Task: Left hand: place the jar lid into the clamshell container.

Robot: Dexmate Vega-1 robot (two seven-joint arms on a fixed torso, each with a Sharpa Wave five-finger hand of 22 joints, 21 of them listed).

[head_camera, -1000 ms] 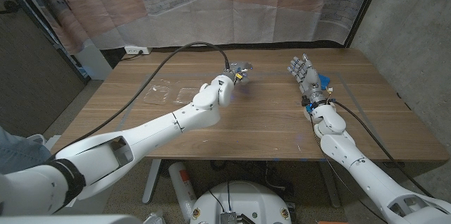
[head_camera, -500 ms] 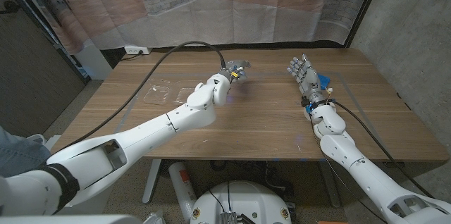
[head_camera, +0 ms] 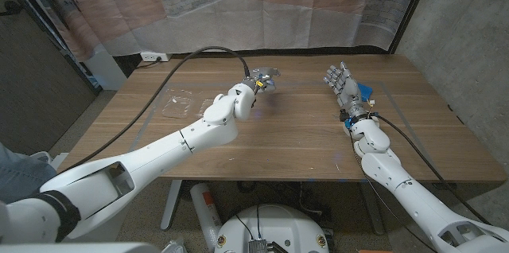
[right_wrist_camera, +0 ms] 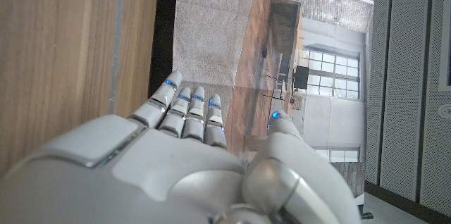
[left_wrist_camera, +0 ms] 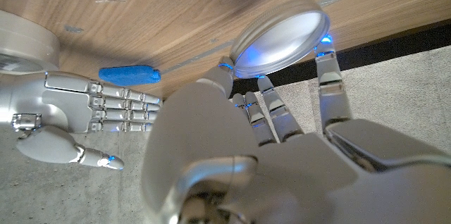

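The left robot hand (head_camera: 262, 82) is pinching the jar lid (left_wrist_camera: 282, 36) above the table (head_camera: 302, 138), seemingly right of the faint clamshell container (head_camera: 184, 107), while the right robot hand (head_camera: 340, 80) is standing open-fingered.

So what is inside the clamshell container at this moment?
Through the clear clamshell container I see only wood of the table; nothing lies inside. The left hand holds the lid away from it.

The left hand (head_camera: 262, 82), arm stretched far forward, pinches something in its fingertips; the right hand (head_camera: 340, 80) stands with fingers apart.
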